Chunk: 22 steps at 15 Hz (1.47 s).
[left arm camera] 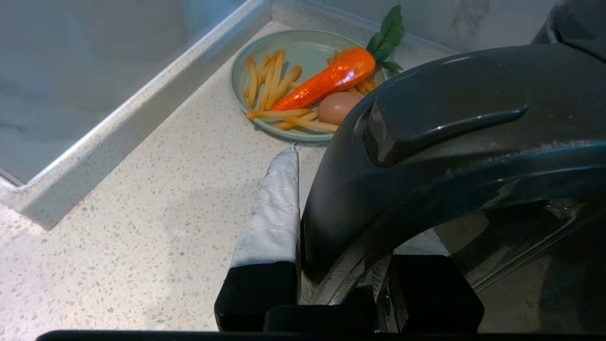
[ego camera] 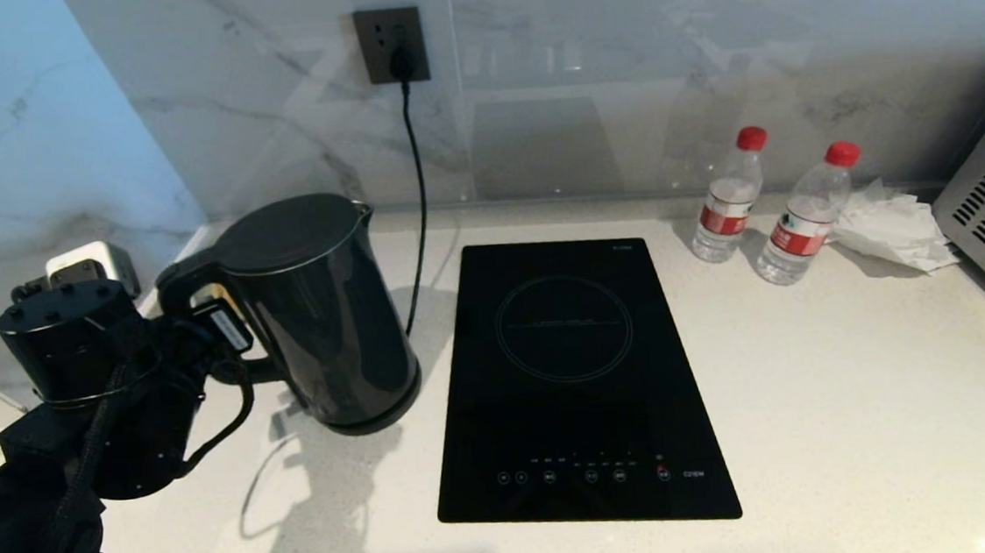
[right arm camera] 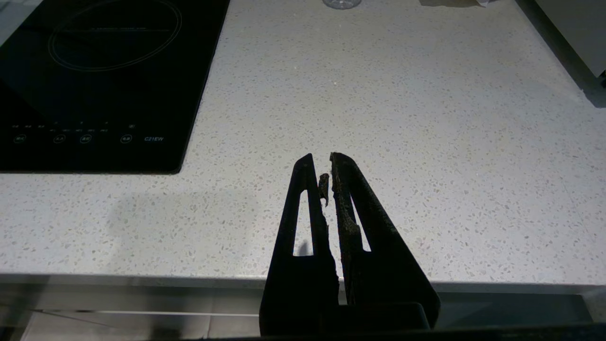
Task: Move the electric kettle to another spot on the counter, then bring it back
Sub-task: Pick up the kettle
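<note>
The kettle [ego camera: 320, 316] stands on the worktop [ego camera: 819, 409] just left of the cooktop [ego camera: 571, 384]. I see my left fingers [left arm camera: 272, 208] pinching its handle [left arm camera: 426, 142]. My right fingers [right arm camera: 303, 222] hang pressed together near the worktop's front edge.

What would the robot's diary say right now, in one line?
left hand: shut on electric kettle handle | kettle: on counter beside cooktop | right hand: shut, idle

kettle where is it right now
In the head view the electric kettle stands on the counter, left of the cooktop, with the left gripper on its handle.
</note>
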Tool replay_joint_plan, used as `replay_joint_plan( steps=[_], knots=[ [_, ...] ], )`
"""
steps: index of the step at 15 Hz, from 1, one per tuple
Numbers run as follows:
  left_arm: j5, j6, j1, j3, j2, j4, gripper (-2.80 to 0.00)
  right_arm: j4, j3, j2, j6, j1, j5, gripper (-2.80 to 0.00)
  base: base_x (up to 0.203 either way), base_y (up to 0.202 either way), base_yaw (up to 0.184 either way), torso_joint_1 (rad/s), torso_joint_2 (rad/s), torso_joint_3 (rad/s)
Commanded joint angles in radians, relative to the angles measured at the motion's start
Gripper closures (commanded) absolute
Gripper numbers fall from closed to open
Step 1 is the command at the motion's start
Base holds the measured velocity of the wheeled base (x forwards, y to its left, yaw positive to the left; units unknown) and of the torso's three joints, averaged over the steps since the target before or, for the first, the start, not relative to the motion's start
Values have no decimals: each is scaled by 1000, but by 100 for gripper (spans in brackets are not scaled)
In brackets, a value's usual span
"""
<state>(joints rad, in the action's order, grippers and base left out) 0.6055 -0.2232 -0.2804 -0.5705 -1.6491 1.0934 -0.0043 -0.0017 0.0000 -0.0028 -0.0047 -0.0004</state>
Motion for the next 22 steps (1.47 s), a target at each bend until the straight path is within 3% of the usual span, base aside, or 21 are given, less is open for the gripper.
replay_joint_plan(
  steps=[1, 22],
  knots=[
    [3, -2, 0, -10, 9, 6, 0, 0, 0, 0, 0, 0, -1, 0, 0, 0, 0, 0, 0, 0],
    [0, -1, 79, -58, 11, 6, 0, 0, 0, 0, 0, 0, 0, 0, 0, 0, 0, 0, 0, 0]
  ],
)
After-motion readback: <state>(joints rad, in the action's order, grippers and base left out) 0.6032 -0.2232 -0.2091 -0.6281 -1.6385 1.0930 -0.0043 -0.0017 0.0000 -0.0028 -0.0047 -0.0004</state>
